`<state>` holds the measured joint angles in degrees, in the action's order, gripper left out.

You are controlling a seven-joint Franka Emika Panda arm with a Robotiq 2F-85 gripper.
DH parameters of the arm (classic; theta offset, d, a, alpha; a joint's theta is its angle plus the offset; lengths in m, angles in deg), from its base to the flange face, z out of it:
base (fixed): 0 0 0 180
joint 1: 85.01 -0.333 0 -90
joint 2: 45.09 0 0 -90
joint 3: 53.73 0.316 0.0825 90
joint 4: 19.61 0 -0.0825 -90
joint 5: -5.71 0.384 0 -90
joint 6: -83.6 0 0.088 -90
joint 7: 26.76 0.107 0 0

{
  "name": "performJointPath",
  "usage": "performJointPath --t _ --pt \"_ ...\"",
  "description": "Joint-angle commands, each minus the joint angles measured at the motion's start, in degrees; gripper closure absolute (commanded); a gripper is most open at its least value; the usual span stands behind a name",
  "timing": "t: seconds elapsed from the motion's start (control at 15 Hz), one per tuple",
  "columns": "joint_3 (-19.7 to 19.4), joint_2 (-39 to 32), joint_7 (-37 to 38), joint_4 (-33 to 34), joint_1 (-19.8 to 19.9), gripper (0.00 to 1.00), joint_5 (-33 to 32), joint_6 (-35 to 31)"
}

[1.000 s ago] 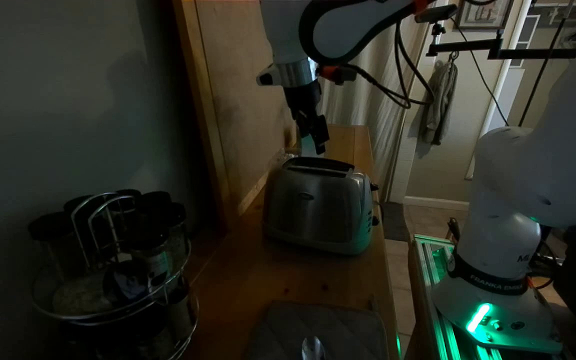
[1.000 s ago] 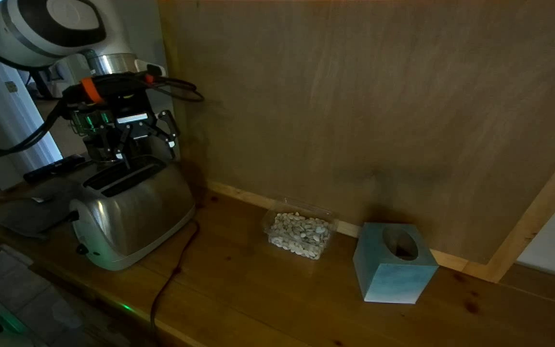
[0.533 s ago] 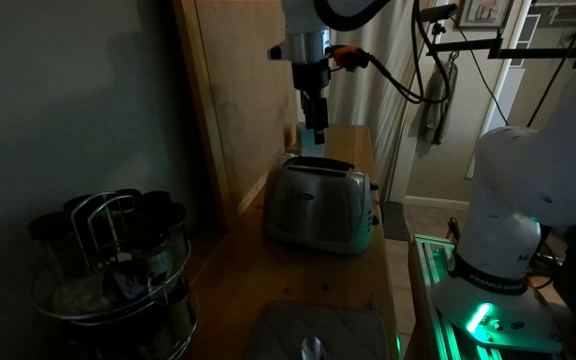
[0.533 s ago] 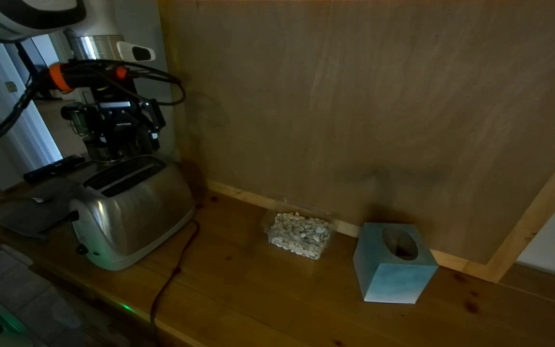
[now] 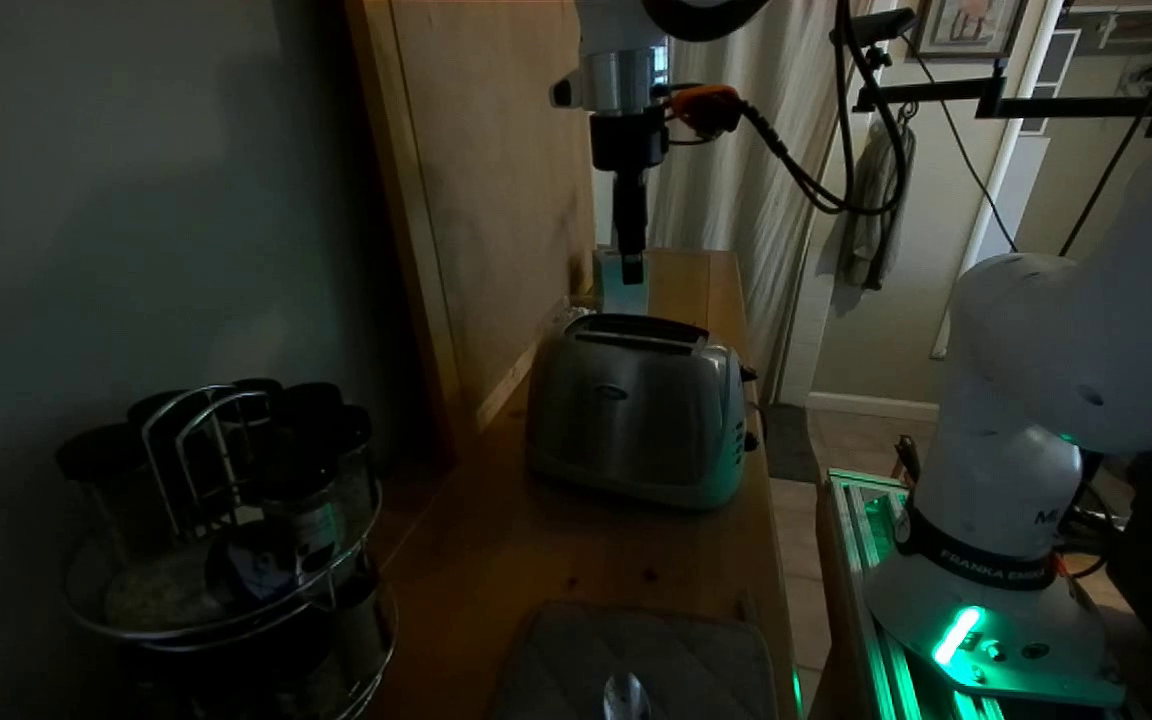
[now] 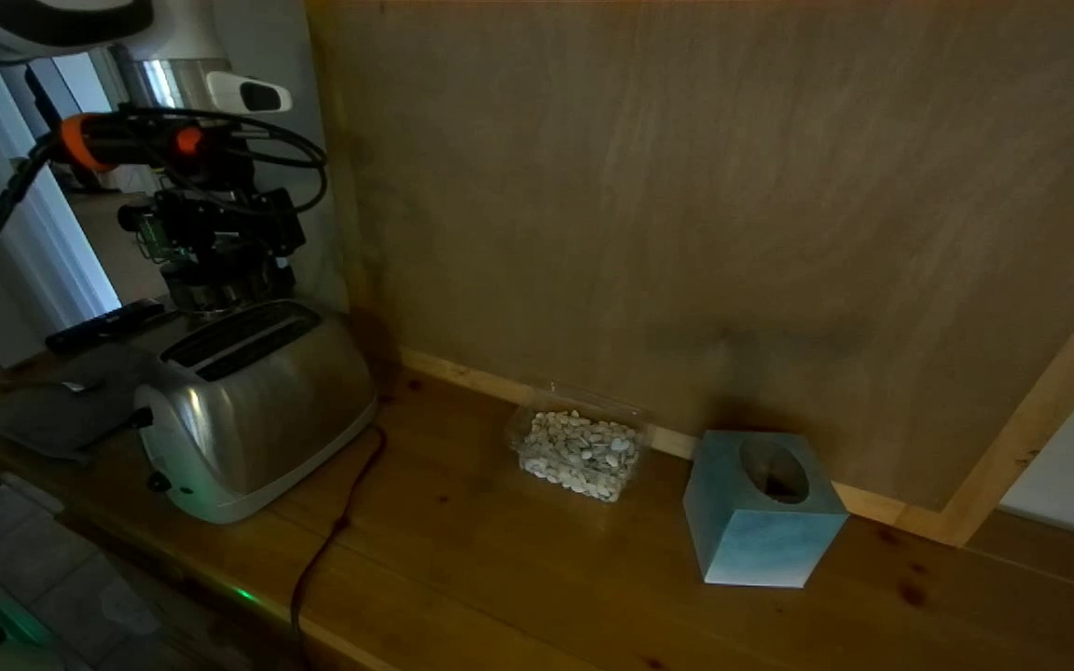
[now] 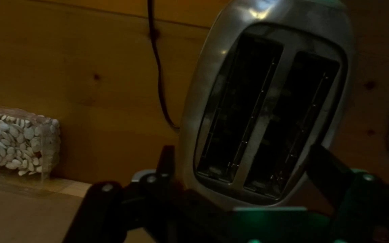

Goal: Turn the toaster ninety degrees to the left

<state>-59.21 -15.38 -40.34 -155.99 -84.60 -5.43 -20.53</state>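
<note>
Silver metal, the 2-slot toaster (image 7: 267, 104) lies below our gripper (image 7: 242, 150), near but apart from its widely spread jaws, its long axis slanting across the line along which we would likely squeeze.

The wrist view crops one end of the toaster (image 7: 264, 113) and the clear container (image 7: 15, 145) beside it; an exterior view cuts off the spoon (image 5: 626, 697) in front of the toaster.
</note>
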Motion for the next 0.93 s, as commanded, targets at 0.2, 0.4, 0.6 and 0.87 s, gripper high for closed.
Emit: performJointPath --t 0.2,0.4,0.6,0.87 --pt "0.6 -1.2 7.2 1.5 0.4 0.0 4.5 0.4" --pt "0.9 -1.4 9.2 1.7 0.6 0.0 6.2 0.3" --pt "1.0 -0.3 8.5 0.4 0.7 0.0 4.7 0.1" --pt "1.1 -0.4 8.9 0.5 0.8 0.0 4.7 0.1"
